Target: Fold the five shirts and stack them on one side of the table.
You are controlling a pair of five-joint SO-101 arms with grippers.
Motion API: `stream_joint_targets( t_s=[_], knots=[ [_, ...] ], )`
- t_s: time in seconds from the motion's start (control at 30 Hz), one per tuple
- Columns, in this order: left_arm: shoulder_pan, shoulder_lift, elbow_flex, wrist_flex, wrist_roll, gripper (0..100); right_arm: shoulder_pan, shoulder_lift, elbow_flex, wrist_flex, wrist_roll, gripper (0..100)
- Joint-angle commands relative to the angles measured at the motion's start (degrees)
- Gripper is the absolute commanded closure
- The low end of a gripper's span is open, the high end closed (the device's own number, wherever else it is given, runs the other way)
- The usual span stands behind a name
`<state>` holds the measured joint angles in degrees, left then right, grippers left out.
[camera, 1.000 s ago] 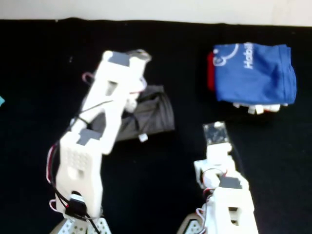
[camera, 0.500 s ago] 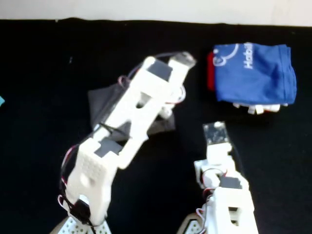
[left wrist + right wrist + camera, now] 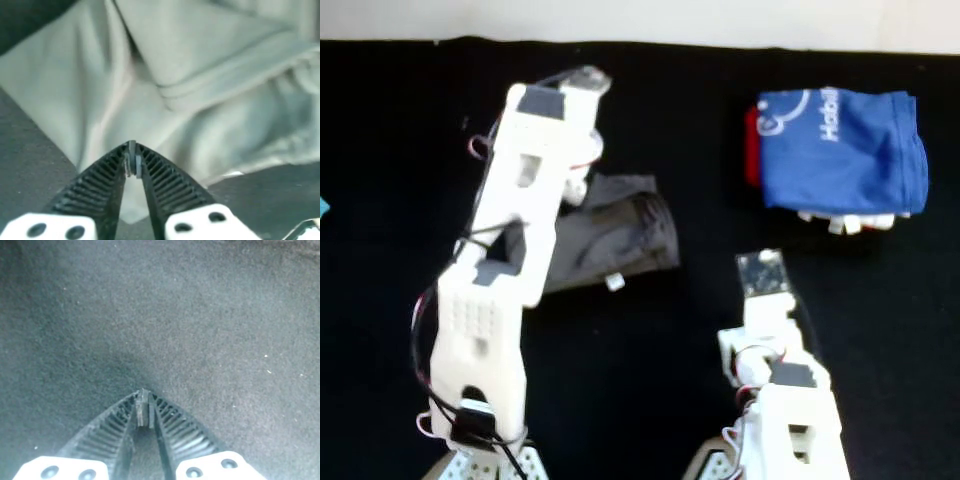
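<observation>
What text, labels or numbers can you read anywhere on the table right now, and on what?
On the blue shirt: white lettering, cut off at the fold, so no whole word reads.
On the grey shirt: a small white tag, too small to read.
Under the blue shirt: white tags, too small to read.
No other text that I can make out.

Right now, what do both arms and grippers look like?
Left arm and right arm: boxy white shells, dark motor blocks, red and black cables looping at the joints. Left gripper and right gripper: black ribbed jaws tapering to points, on white mounts with screw holes.
</observation>
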<state>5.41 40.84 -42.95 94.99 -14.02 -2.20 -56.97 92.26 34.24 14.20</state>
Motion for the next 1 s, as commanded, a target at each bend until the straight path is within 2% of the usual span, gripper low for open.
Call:
stream_joint_targets(
  t_s=[0.0, 0.23, 0.43, 0.63, 0.8, 0.87, 0.97],
  knots=[
    [0.6, 2.8, -1.1, -1.1, -1.1, 99, 0.6, -0.1, 0.3, -1.2, 0.5, 99.3],
    [3.7, 8.4, -10.7, -12.0, -1.0, 99, 0.6, -0.1, 0.3, -1.2, 0.5, 99.3],
    [8.3, 13.8, -21.1, -18.8, 6.1, 99, 0.6, -0.1, 0.3, -1.2, 0.5, 99.3],
    [7.1, 17.6, -33.7, -25.1, 7.9, 99, 0.6, -0.1, 0.3, -1.2, 0.5, 99.3],
    [2.8, 17.6, -42.6, -22.9, 18.0, 99, 0.6, -0.1, 0.3, -1.2, 0.5, 99.3],
    [2.2, 17.6, -43.5, -17.8, 17.7, 99, 0.6, -0.1, 0.3, -1.2, 0.5, 99.3],
    [2.2, 18.1, -43.6, -8.0, 11.8, 99, 0.6, -0.1, 0.3, -1.2, 0.5, 99.3]
  ],
)
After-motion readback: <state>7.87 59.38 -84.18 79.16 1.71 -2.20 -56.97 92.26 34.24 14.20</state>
